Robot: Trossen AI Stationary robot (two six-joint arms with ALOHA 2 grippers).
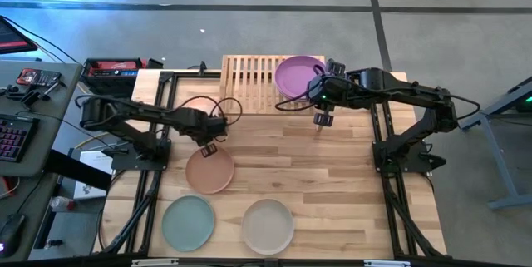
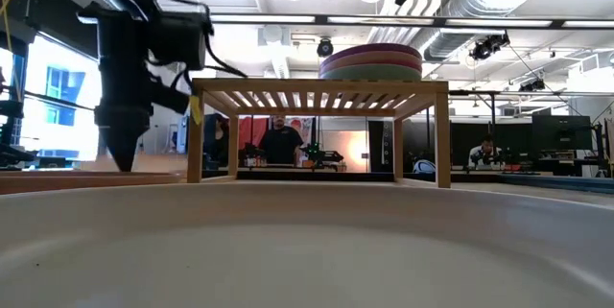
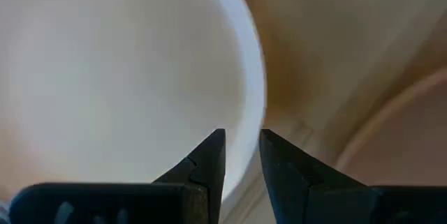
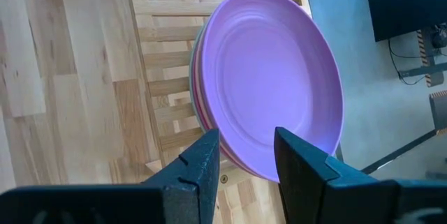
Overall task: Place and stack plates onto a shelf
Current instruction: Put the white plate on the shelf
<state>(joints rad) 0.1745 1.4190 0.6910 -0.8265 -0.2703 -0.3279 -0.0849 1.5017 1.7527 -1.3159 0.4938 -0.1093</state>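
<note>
While four plates remain loose on the pale wooden plank counter [image 1: 332, 184], the work is unfinished. At the left, the left tool [image 1: 209, 147] hangs over the far rim of the round matte peach plate [image 1: 209, 171], its fingers [image 3: 209, 161] parted by a narrow gap and gripping nothing. Nearer the front edge lie the round mint plate [image 1: 188, 221] and, to its right, the round beige plate [image 1: 268, 225], apart from each other. Further right, the low slatted light-wood shelf [image 1: 245, 80] carries a stack topped by the round purple plate [image 1: 295, 76] on its right half; its left half is bare. The right tool [image 1: 322, 120] hovers just beside the shelf, open and empty. Risks: the narrow left opening may ride over the peach rim and push the plate rather than seize it; a tilted plate may slip during carriage; an off-centre placement could slide the stack.
</note>
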